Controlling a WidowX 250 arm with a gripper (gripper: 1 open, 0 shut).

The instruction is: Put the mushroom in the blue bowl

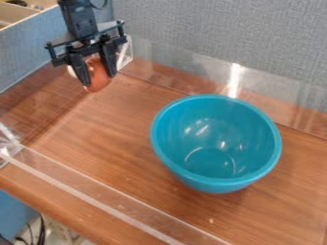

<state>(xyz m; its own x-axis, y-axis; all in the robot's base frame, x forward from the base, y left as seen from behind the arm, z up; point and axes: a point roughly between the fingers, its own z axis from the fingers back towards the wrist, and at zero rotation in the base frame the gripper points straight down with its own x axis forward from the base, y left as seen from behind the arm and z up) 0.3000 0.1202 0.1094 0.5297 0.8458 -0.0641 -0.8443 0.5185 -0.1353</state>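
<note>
Mushroom held above the far left corner, bowl apart to the right

Claw of black metal hangs from the arm at the upper left, pointing down, its fingers closed on the mushroom. Only the reddish-brown cap shows between the fingers; the stem cannot be made out. The mushroom sits clear of the wooden surface, with bare wood beneath it.

Just behind the claw runs a grey textured wall, and to the left stands a pale wooden box whose side lies near the arm. A low transparent rim edges the surface along the wall, and another clear strip borders the near side.

The blue bowl stands upright on the surface well apart from the claw, toward the lower right. Its glossy inside is empty, showing only highlights. Open wood lies between the claw and the bowl; nothing stands on that stretch. The bowl's near wall rises above the wood on the side facing the claw. A bit of white cable shows at the left edge, away from both the mushroom and the bowl.
</note>
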